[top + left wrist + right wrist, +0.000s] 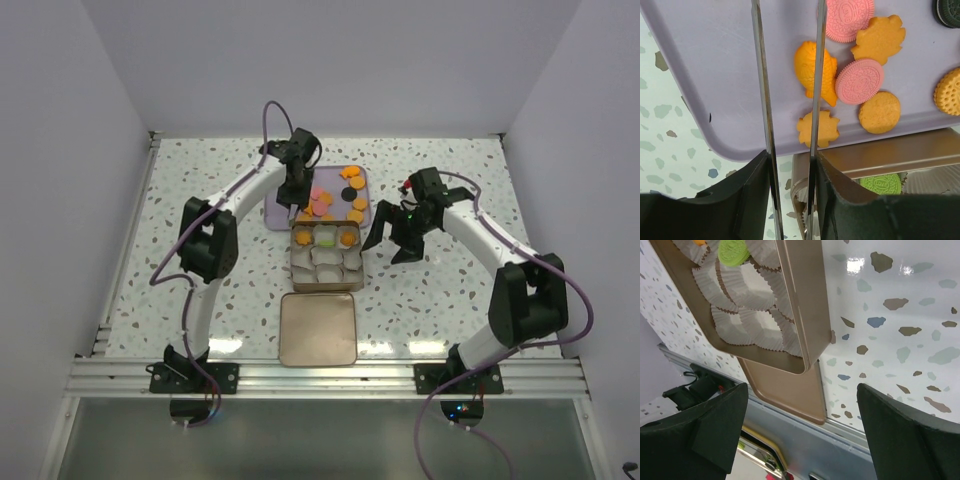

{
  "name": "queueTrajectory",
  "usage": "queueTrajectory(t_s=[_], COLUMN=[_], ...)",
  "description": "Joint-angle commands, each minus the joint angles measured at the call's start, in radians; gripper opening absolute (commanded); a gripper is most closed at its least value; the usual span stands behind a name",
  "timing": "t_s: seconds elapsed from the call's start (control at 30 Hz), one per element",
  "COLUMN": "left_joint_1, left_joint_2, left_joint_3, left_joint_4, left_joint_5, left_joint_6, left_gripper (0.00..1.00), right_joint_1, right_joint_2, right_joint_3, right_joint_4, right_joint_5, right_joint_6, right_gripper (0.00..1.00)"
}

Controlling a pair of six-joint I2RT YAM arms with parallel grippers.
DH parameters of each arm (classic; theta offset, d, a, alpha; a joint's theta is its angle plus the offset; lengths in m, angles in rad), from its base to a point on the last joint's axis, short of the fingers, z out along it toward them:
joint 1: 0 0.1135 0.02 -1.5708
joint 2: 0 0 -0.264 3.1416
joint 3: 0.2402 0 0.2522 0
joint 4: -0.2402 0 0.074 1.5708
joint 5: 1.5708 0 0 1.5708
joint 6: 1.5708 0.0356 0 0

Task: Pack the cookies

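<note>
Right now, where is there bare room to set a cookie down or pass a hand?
Free: the tabletop left of the tin and lid, the strip right of the lid, and the left end of the purple tray. Crowded: the cookies bunched along the tray's near edge by the tin.

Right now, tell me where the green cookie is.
Top view: the green cookie sits in the middle of the tin's far row, between two orange cookies, near the purple tray.
</note>
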Motion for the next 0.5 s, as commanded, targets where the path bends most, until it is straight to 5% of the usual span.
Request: queueTrajectory(t_s=[0.0,0.47], left_joint_1=[0.015,0.013], left_joint_2=[-0.066,-0.401], left_joint_3=[0.050,-0.132], left_joint_4=[0.010,0.066], left_joint_5=[-0.017,0.064], left_joint_6=[-0.001,0.046], left_gripper=[0.32,0.32], right_joint_1=[-0.006,-0.006], right_joint_2=[-0.069,-0.304], right_joint_3=[-0.017,0.061], right_joint_4=[0.028,-0.160], right_joint_5=[-0.010,0.201], right_joint_6=[0.028,0.157], right_gripper=[0.93,0.93])
